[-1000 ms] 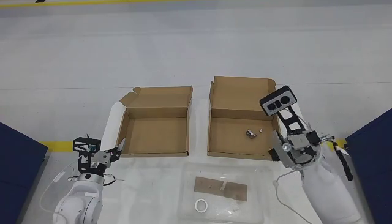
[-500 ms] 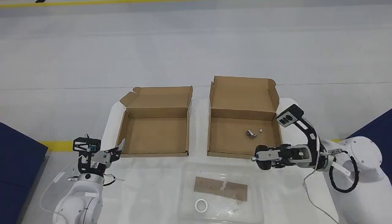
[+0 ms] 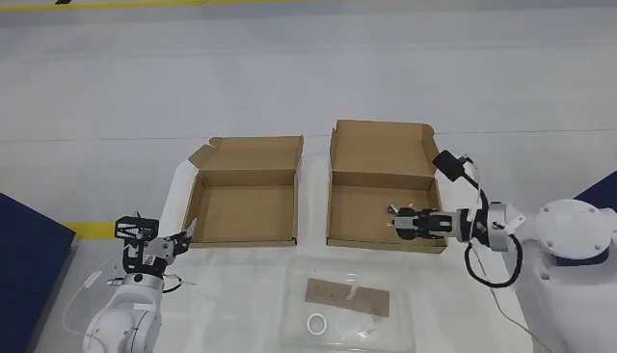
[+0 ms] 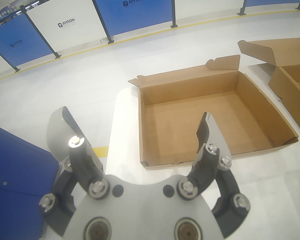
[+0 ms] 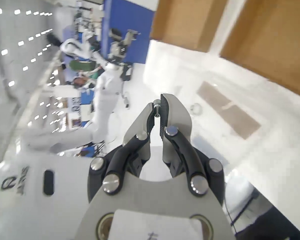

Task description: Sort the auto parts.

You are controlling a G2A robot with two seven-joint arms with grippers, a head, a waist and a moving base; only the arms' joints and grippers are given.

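Two open cardboard boxes stand side by side, the left box point(image 3: 246, 213) and the right box point(image 3: 371, 220). My right gripper point(image 5: 158, 106) is shut on a small metal part point(image 5: 156, 108) pinched at its fingertips. In the top view the right gripper point(image 3: 393, 222) hangs over the front part of the right box, close to small parts point(image 3: 394, 209) lying on its floor. My left gripper point(image 4: 137, 126) stands open and holds nothing, just off the front left corner of the left box point(image 4: 210, 116); the top view has this left gripper point(image 3: 185, 230) at the table's left edge.
A clear tray point(image 3: 405, 326) sits at the table's front middle, holding a brown cardboard strip point(image 3: 347, 297) and a white ring point(image 3: 316, 324). In the right wrist view the strip point(image 5: 227, 116) and ring point(image 5: 196, 108) lie to the right of the gripper's fingertips. Blue partitions flank the table.
My right arm has swung from the table's right edge leftward, bringing its gripper over the front of the right box. The left arm has not moved.
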